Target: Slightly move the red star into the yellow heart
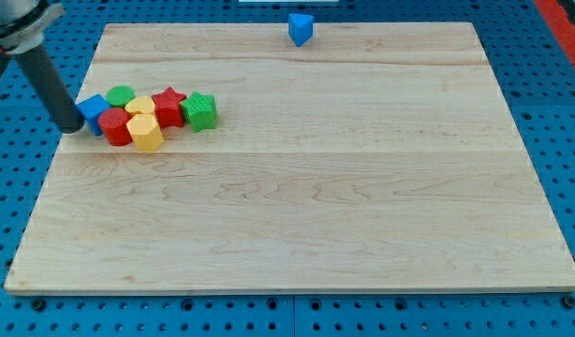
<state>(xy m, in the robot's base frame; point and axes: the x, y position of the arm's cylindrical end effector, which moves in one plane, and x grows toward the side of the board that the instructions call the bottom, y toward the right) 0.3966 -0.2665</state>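
My tip [72, 127], a bare rod with no gripper to open or close, sat left of the cluster, the red star [169, 106] touching the yellow heart [140, 105] on the heart's right.

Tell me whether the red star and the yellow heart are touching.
Touching. The camera view shows the red star pressed against the right side of the yellow heart, with no board visible between them. My tip sits at the cluster's left end.
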